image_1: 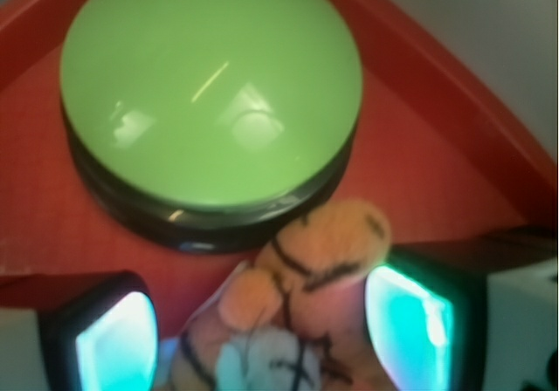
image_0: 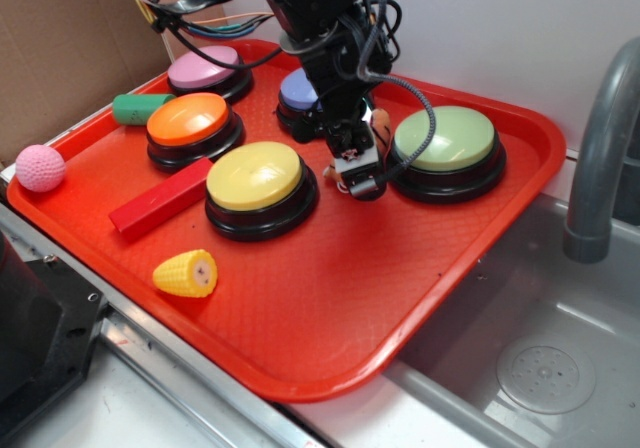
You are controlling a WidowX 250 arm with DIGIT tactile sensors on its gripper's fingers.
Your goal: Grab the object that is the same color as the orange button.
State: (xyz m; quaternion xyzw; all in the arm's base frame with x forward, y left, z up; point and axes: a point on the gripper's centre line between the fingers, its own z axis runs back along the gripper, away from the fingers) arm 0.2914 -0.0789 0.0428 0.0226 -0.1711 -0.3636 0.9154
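The small orange tiger [image_1: 323, 260], black-striped with a white face, lies on the red tray [image_0: 330, 308] just left of the green button [image_1: 210, 85]. My gripper [image_1: 262, 321] is lowered around it. The right pad [image_1: 406, 321] touches the plush, while a thin gap shows beside the left pad [image_1: 118, 343]. In the exterior view the gripper [image_0: 358, 173] stands between the yellow, blue and green buttons, and only an orange bit of the tiger [image_0: 378, 120] shows behind it. The orange button [image_0: 188, 118] sits at the tray's left.
A yellow button [image_0: 255, 176], a blue button [image_0: 298, 93] and the green button [image_0: 445, 138] ring the gripper. A red block [image_0: 160, 198], toy corn [image_0: 187, 272], green cylinder [image_0: 140, 107] and pink ball [image_0: 40, 167] lie left. A sink and grey faucet [image_0: 600, 158] are right.
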